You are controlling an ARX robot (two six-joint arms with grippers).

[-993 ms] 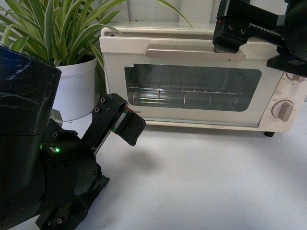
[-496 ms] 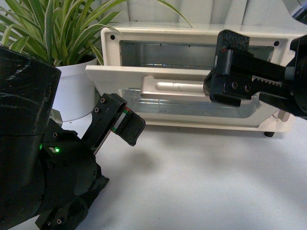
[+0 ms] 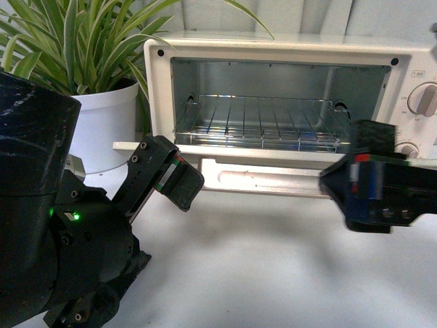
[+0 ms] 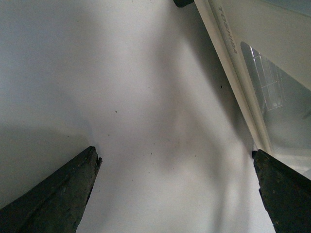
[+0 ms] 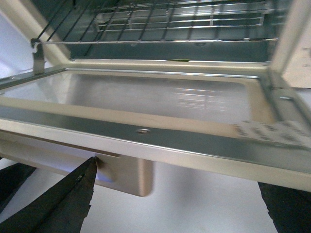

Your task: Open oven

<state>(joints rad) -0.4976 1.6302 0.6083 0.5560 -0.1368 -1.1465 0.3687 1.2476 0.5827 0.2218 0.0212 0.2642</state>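
The cream-white oven [image 3: 273, 49] stands at the back with its door [image 3: 273, 183] folded most of the way down, the wire rack [image 3: 259, 123] showing inside. The bar handle [image 3: 256, 179] faces front under the door edge. My right gripper [image 3: 369, 188] is open and blurred, just in front of the door's right end. In the right wrist view its jaws [image 5: 177, 194] gape below the door's inner glass [image 5: 146, 97], with the handle [image 5: 116, 170] beside one finger and nothing held. My left gripper [image 3: 171, 174] is open by the door's left corner, over bare table, with the door [image 4: 252, 29] beside it.
A spider plant [image 3: 75, 41] in a white pot [image 3: 109, 123] stands left of the oven. Two round knobs [image 3: 427, 99] sit on the oven's right panel. The white tabletop [image 3: 259, 273] stretches in front of the oven.
The oven door has swung from closed to most of the way down. My right gripper came down with the handle and now sits open in front of it. The left arm barely moved.
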